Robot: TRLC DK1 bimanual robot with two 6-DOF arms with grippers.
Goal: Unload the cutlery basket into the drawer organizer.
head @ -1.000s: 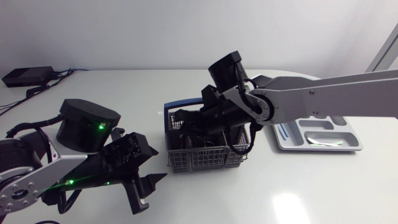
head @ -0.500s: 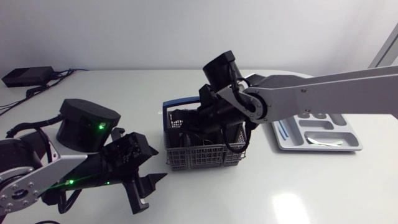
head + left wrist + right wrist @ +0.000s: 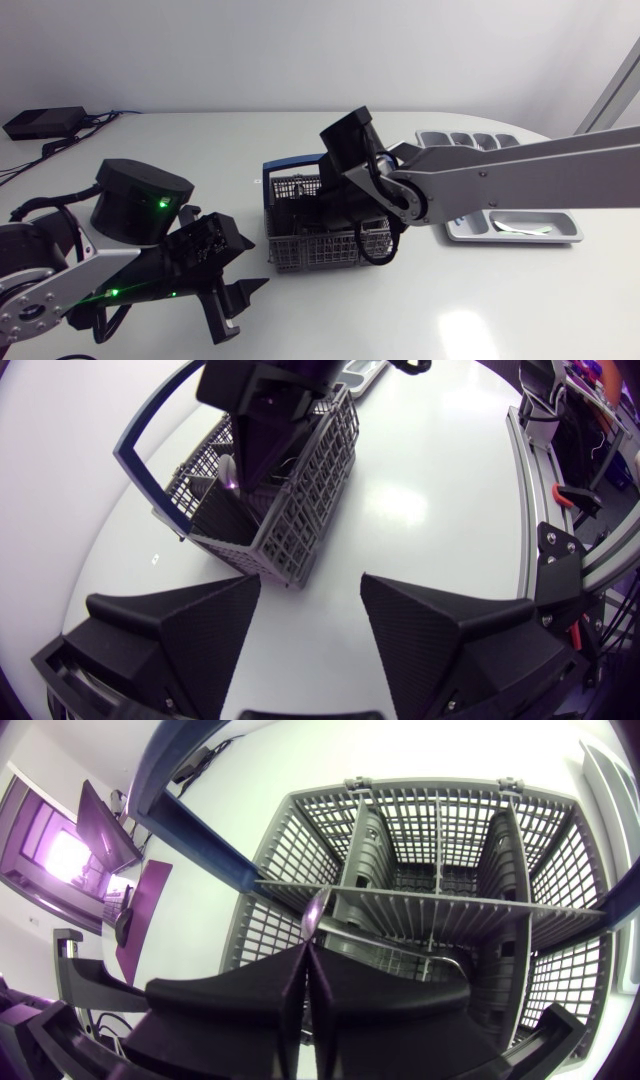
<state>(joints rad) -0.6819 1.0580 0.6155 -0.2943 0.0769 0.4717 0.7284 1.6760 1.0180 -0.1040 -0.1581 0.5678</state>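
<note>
The grey cutlery basket (image 3: 318,252) with its blue handle (image 3: 290,163) stands mid-table. My right gripper (image 3: 312,207) reaches down into its left part, fingers pressed together on a thin silver piece of cutlery (image 3: 318,910) whose tip sticks out between them. In the left wrist view that gripper (image 3: 243,472) is a dark wedge inside the basket (image 3: 305,500), with a glint of metal at its tip. My left gripper (image 3: 236,300) rests low at the front left, open and holding nothing, a short way from the basket. The grey drawer organizer (image 3: 555,237) lies at the right, half hidden by my right arm.
A shiny utensil (image 3: 520,226) lies in the organizer's near compartment, and several far compartments (image 3: 470,139) show behind my right arm. A black box with cables (image 3: 42,122) sits at the far left corner. Bare white table runs along the front right.
My right arm has dipped deeper into the basket, and its fingers have closed on the cutlery. The left arm has not moved.
</note>
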